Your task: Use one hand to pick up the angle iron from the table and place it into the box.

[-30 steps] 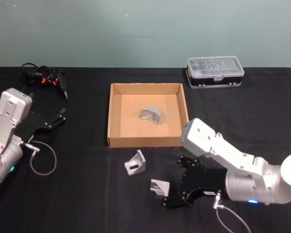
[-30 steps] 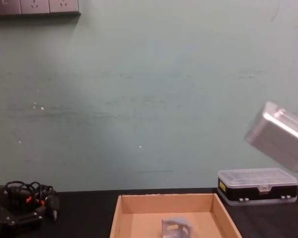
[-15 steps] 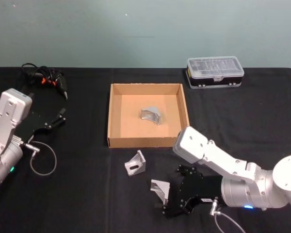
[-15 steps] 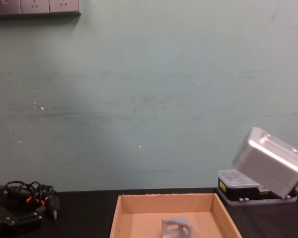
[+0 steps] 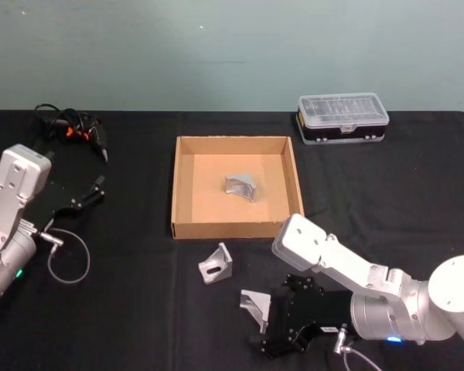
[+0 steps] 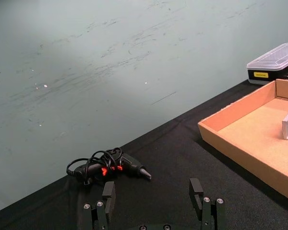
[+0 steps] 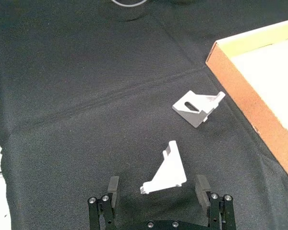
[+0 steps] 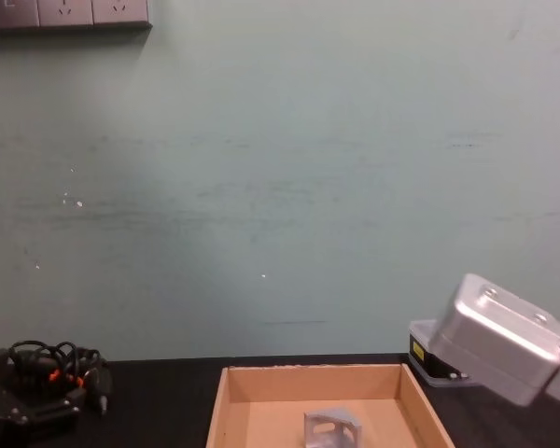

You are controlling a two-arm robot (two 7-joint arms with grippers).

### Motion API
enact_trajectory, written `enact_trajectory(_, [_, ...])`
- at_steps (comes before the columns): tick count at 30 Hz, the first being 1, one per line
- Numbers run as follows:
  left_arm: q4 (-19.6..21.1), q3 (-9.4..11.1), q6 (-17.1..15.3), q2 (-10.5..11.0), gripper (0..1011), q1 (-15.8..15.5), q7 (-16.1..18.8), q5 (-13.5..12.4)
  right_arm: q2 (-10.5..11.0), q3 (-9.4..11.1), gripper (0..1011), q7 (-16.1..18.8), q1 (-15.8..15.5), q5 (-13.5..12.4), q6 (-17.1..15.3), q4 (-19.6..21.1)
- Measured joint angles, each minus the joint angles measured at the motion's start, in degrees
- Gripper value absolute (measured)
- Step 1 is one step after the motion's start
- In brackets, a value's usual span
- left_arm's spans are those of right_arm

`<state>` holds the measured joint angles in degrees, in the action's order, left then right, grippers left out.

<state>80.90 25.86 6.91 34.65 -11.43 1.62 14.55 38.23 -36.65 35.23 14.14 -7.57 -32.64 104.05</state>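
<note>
On the black table (image 5: 124,309) one silver angle iron (image 5: 254,303) lies just at my right gripper (image 5: 265,326). In the right wrist view that angle iron (image 7: 167,170) sits between the open fingers (image 7: 114,185) without touching them. A second angle iron (image 5: 216,264) (image 7: 198,106) lies apart, nearer the box (image 5: 236,224). Another angle iron (image 5: 240,185) (image 8: 332,427) rests inside the box. My left gripper (image 5: 93,192) (image 6: 152,191) is parked at the far left, open and holding nothing.
A clear-lidded black case (image 5: 342,116) stands behind the box at the right. A bundle of black cable with an orange-marked tool (image 5: 71,127) (image 6: 108,166) lies at the back left. A loose cable loop (image 5: 66,259) hangs by the left arm.
My right arm has dropped and drawn toward the table's near edge, bringing its open fingers around the nearest angle iron. The left arm has barely shifted.
</note>
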Motion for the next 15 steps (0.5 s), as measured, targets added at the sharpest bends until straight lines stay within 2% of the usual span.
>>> enact_trajectory(15, [0.0, 0.0, 0.0, 0.0, 1011, 0.0, 0.0, 0.0, -0.1, 0.1, 979, 0.1, -0.1, 0.0, 0.1, -0.1])
